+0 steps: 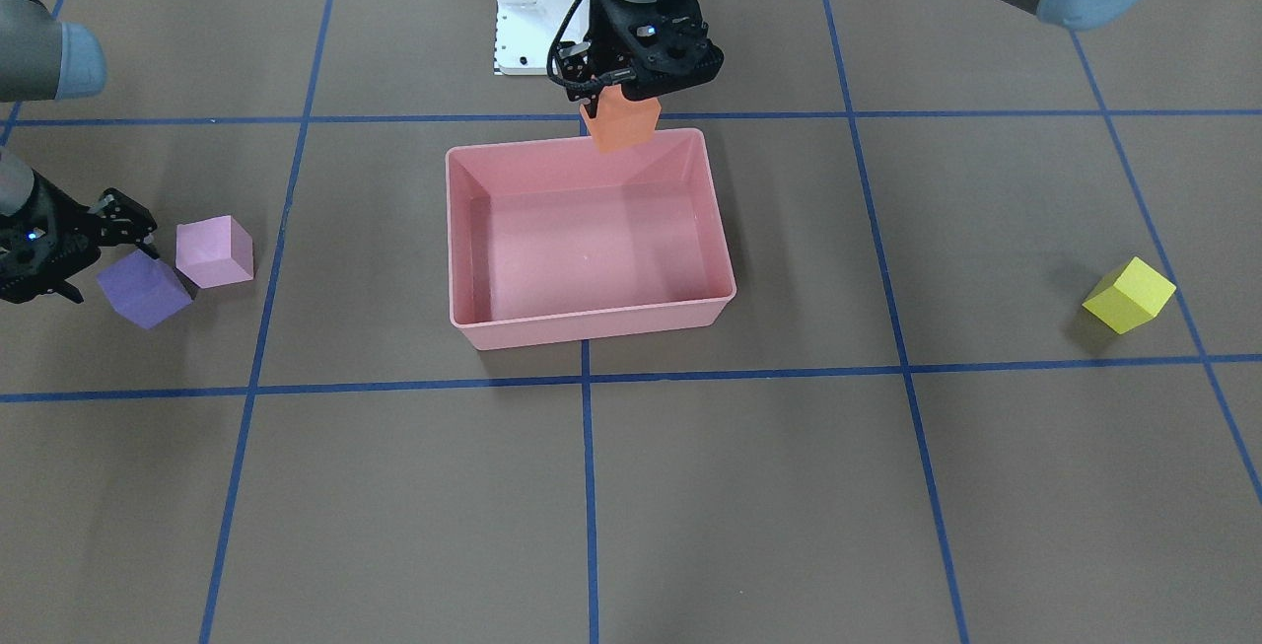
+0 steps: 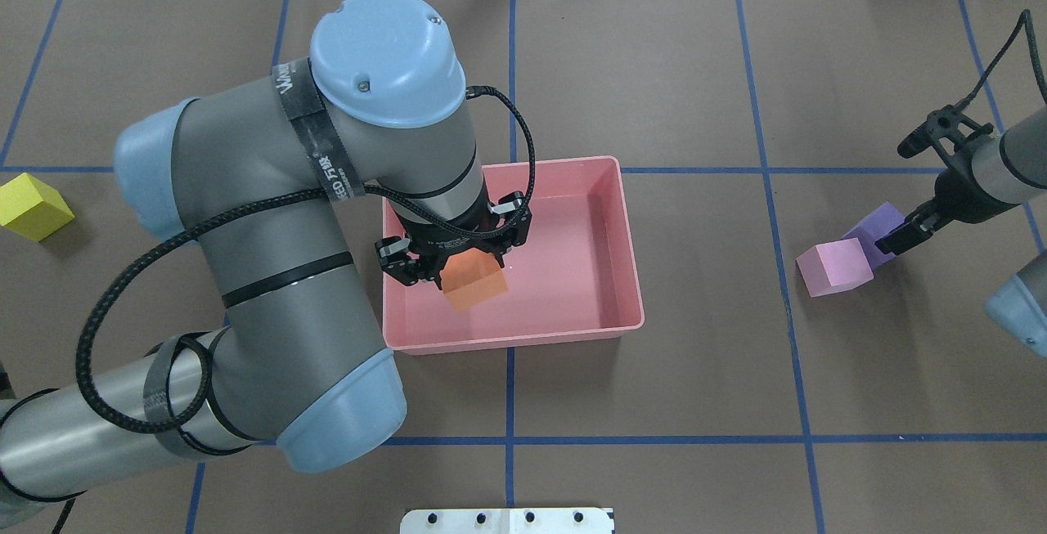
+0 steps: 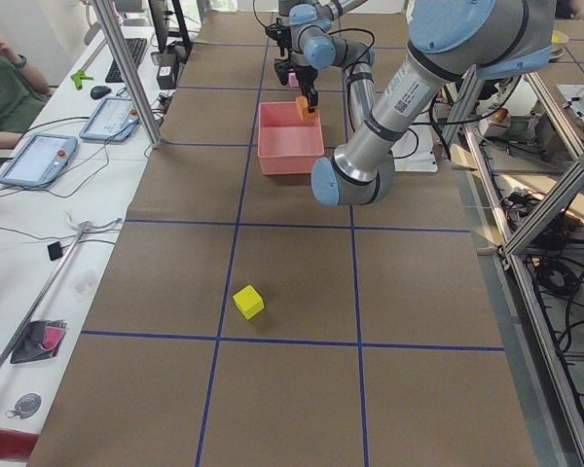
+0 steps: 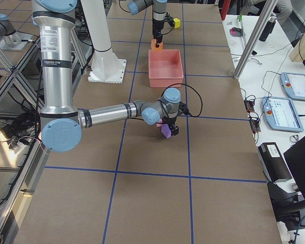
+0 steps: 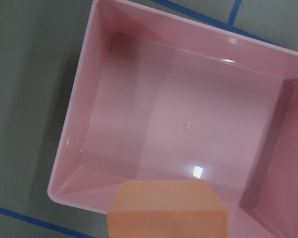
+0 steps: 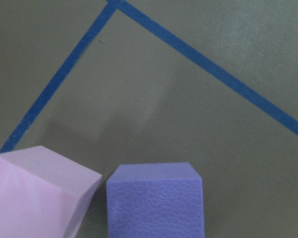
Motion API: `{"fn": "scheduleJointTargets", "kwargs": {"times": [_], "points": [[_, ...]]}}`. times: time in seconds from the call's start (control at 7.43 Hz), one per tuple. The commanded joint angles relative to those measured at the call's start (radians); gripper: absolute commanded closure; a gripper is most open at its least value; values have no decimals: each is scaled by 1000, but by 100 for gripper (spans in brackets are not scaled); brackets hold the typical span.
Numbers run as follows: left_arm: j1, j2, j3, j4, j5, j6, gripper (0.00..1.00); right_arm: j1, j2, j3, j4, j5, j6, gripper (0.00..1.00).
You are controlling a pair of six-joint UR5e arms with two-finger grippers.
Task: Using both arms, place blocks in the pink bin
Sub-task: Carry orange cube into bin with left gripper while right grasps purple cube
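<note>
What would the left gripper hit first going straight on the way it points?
The left gripper points down with the orange block in it, so the block would likely meet the pink bin's bare floor first, close to the robot-side wall.

Seen from overhead, the salmon-pink bin (image 2: 628, 272) sits upright mid-bench. The orange block (image 2: 474, 282) hangs over its 7 o'clock corner, in the left gripper's (image 2: 458, 256) jaws. The yellow block (image 2: 33, 205) lies well apart at 9 o'clock. At 3 o'clock the pink block (image 2: 834, 266) rests just beside the purple block (image 2: 882, 222), which is under the open right gripper (image 2: 893, 235).
</note>
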Motion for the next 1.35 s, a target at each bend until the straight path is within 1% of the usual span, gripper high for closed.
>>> {"fn": "scheduleJointTargets", "kwargs": {"times": [0.0, 0.13, 0.4, 0.54, 0.67, 0.81, 0.94, 1.21], "points": [[17, -23, 75, -71, 0, -25, 100, -7, 13, -27, 2, 0, 0, 1], [19, -50, 122, -93, 0, -31, 100, -7, 13, -27, 2, 0, 0, 0], [28, -55, 163, -122, 37, -29, 100, -16, 15, -34, 2, -2, 1, 1], [26, -55, 190, -154, 37, -31, 100, -19, 32, -42, 0, 1, 3, 1], [26, -55, 195, -164, 37, -31, 66, -19, 36, -42, -1, 0, 6, 1], [28, -55, 190, -162, 38, -28, 1, -21, 36, -42, -3, 1, 9, 5], [28, -55, 187, -162, 38, -31, 0, -19, 38, -42, -4, 0, 10, 33], [26, -57, 175, -162, 46, -29, 0, -19, 38, -42, 3, -2, 6, 100]]}}
